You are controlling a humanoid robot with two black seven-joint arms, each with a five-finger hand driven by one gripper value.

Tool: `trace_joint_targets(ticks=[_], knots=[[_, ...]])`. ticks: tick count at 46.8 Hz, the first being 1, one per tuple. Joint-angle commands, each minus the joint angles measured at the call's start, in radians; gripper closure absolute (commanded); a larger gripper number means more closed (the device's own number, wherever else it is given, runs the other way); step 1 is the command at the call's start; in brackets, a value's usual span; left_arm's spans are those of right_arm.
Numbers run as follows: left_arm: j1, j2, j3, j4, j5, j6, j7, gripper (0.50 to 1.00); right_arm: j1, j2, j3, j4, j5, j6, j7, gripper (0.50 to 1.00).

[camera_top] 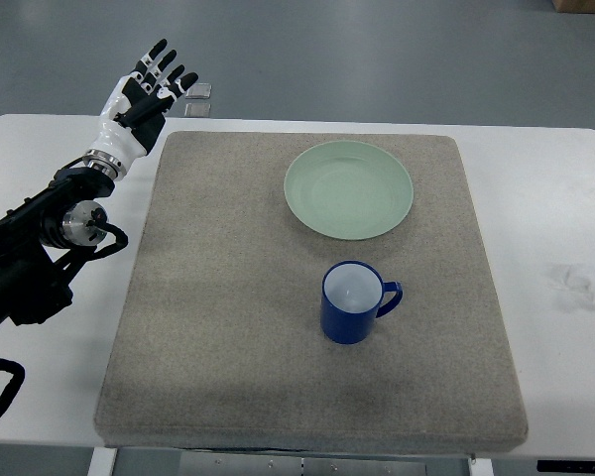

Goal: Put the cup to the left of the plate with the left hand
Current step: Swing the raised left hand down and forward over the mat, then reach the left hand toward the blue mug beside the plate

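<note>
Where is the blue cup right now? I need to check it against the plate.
In the top view, the blue cup stands upright on the grey mat, just below the green plate, nearer the robot, not left of it.

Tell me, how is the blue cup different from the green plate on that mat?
The cup is deep blue, the plate pale green. The cup stands tall with a handle pointing right; the plate lies flat and has none. The plate looks much wider than the cup. The cup sits nearer the camera, the plate farther back. Both look empty and rest on the grey mat.
</note>
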Motion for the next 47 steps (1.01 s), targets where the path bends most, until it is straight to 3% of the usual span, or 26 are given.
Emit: trace_joint_targets(ticks=[1, 16, 25, 35, 47], knots=[[-0.003, 0.015, 0.063, -0.003, 0.0, -0.036, 0.0, 0.501, 0.0, 0.0, 0.0, 0.0, 0.0, 0.0, -0.001, 0.568], [-0.011, 0.085, 0.17, -0.012, 0.029, -0.249, 0.0, 0.501, 0.0, 0.0, 0.0, 0.0, 0.0, 0.0, 0.0, 0.568], [-0.006, 0.139, 0.177, -0.101, 0.19, -0.36, 0.0, 0.504, 0.0, 0.0, 0.0, 0.0, 0.0, 0.0, 0.0, 0.568], [-0.003, 0.171, 0.178, -0.205, 0.325, -0.36, 0.0, 0.501, -0.002, 0.0, 0.0, 0.0, 0.0, 0.0, -0.001, 0.568], [-0.004, 0.168, 0.204, -0.256, 0.432, -0.36, 0.0, 0.501, 0.0, 0.0, 0.0, 0.0, 0.0, 0.0, 0.0, 0.568]])
